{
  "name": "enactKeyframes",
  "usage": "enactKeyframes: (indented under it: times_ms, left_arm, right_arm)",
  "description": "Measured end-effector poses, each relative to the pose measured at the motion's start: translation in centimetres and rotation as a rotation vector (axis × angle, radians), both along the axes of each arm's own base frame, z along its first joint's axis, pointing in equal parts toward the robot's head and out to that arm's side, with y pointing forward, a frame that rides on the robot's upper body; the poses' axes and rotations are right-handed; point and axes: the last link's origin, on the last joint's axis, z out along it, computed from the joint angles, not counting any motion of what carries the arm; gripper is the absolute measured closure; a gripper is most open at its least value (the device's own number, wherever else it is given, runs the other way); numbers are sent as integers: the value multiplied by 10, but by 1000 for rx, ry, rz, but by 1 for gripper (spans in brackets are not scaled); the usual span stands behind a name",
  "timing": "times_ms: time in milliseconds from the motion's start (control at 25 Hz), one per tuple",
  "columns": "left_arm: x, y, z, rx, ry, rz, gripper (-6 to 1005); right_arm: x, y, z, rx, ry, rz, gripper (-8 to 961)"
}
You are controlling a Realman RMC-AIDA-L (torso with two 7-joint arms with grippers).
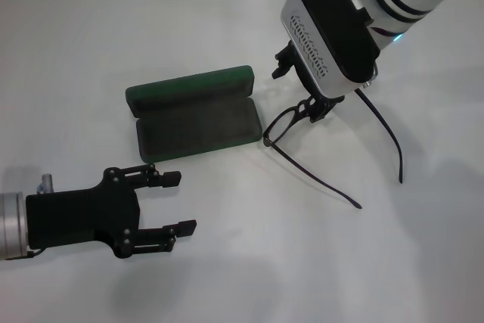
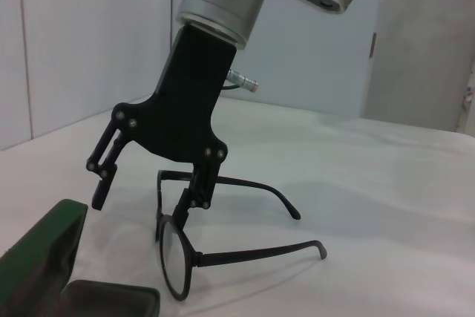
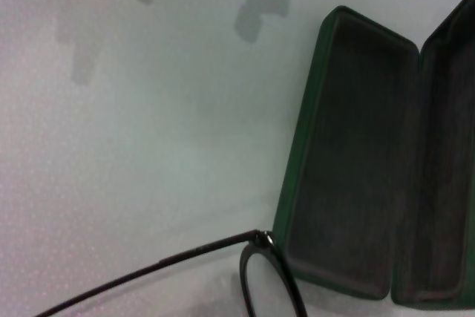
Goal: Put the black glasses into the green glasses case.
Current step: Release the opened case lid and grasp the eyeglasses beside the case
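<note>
The right pincer, fingers apart, straddles the black glasses front.

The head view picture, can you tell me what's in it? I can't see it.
The right gripper reaches down at the front of the black glasses, which sit with arms unfolded beside the open green glasses case on a white table. The left gripper hovers open nearby.

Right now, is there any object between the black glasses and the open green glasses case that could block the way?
Nothing visible does. The black glasses stand on the table right beside the open green glasses case, with only bare table between them. The right gripper is down at the frame; the left gripper waits nearer the robot, off the path.
</note>
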Motion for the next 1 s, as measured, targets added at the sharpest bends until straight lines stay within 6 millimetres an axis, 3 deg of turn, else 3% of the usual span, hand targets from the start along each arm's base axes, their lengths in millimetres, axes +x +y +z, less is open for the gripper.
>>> enactKeyframes:
  times_ms: [600, 840, 1000]
  left_arm:
    - [0, 0, 0, 1, -1, 2, 242]
    - [0, 0, 0, 0, 0, 2, 243]
    - [-1, 0, 0, -1, 0, 4, 243]
  right_arm:
    - [3, 0, -2, 4, -12, 3, 325]
    - [3, 0, -2, 6, -14, 4, 402]
    - [6, -3, -4, -2, -34, -4, 404]
